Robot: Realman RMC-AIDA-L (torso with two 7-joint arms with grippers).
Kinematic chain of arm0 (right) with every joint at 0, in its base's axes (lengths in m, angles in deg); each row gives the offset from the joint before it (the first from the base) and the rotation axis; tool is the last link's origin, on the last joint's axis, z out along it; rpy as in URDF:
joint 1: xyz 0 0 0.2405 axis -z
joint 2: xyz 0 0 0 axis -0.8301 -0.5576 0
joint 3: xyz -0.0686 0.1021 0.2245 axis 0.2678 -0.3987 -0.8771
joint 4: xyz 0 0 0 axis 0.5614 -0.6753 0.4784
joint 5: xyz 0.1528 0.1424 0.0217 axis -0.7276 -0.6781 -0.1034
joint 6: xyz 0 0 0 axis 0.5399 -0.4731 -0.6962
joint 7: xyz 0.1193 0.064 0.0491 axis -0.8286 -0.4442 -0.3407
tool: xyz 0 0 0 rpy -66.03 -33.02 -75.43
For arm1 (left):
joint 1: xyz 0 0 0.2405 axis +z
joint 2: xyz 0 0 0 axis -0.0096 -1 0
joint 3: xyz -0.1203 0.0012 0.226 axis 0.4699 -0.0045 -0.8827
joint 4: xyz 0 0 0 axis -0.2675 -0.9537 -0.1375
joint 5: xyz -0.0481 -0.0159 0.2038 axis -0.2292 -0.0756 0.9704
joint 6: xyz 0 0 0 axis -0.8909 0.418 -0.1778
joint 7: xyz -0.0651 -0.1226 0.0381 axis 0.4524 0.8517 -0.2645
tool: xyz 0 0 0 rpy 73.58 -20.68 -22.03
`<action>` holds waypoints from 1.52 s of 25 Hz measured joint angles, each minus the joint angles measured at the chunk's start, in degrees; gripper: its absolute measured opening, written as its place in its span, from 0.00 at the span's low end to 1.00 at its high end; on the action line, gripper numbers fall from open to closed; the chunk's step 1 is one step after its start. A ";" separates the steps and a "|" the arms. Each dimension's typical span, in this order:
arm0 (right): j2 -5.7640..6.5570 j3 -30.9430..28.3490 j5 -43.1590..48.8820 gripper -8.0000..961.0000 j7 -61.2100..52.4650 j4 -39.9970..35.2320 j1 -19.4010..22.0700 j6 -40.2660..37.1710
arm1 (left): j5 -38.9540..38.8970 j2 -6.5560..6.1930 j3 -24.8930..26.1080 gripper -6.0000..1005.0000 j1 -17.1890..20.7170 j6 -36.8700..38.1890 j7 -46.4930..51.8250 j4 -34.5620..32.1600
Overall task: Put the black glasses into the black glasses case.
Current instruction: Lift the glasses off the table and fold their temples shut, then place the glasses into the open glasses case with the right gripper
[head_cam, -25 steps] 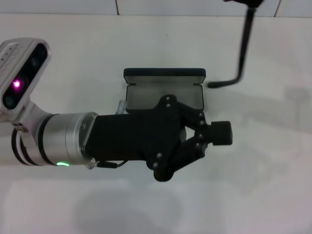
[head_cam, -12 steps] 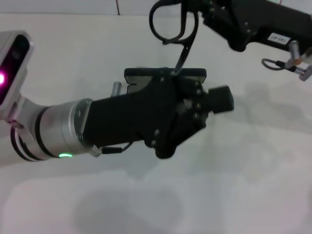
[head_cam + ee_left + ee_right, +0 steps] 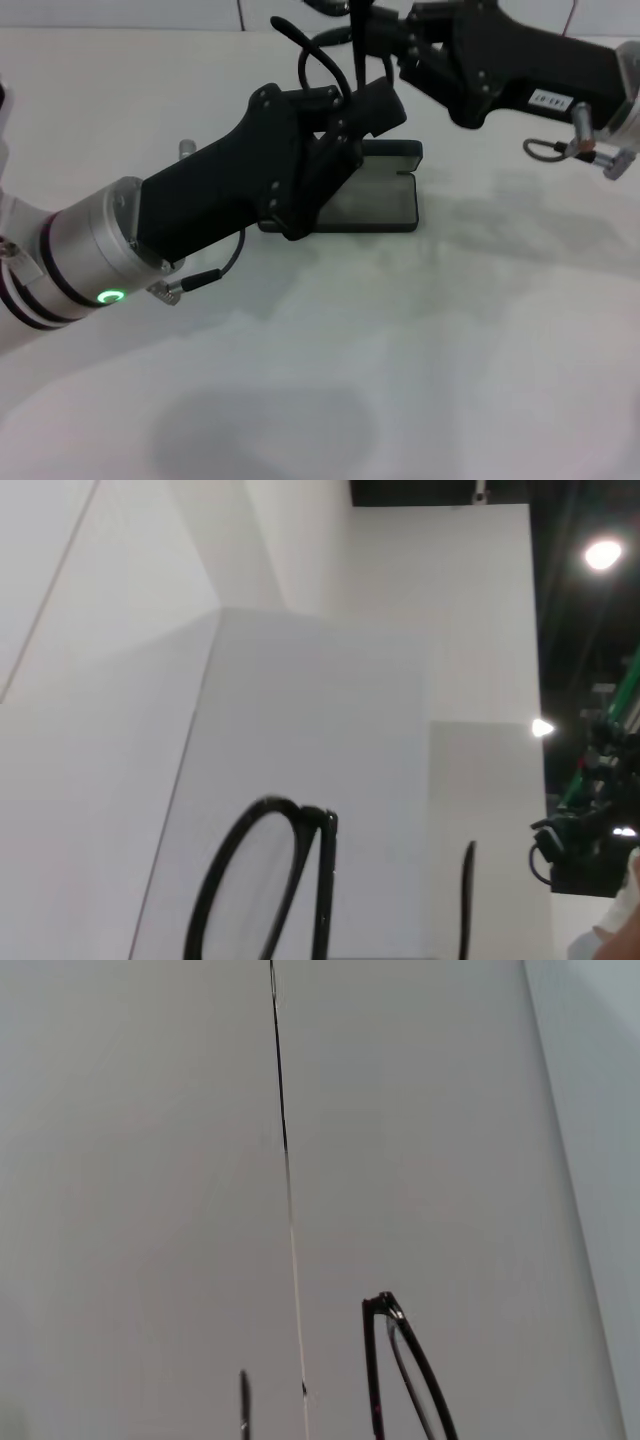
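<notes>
The black glasses [image 3: 325,55] have a thin, glossy black frame that looks like plastic, with clear lenses (one rim [image 3: 255,885] shows plainly in the left wrist view), and the black glasses case [image 3: 375,195] is a smooth hard shell with a duller grey lining. Both the left gripper [image 3: 365,105] and the right gripper [image 3: 375,45] are matt black plastic, the left one joined to a brushed silvery metal wrist sleeve [image 3: 95,255]. The table [image 3: 450,350] is plain smooth white with a soft sheen

Black glasses [image 3: 325,60] above black glasses case [image 3: 385,205]
</notes>
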 joint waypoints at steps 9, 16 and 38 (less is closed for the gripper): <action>0.01 3.04 0.01 0.05 0.02 -0.24 0.02 1.51 | -0.15 0.05 -0.06 0.03 0.29 -1.37 1.27 0.34; 0.01 4.51 0.01 0.05 0.04 -0.40 0.13 1.82 | -1.04 0.13 -0.07 0.03 0.39 -2.36 1.27 1.63; 1.07 4.86 2.66 0.05 -1.90 -2.99 0.22 8.55 | 0.22 -1.20 -0.21 0.03 3.40 -1.62 1.08 1.18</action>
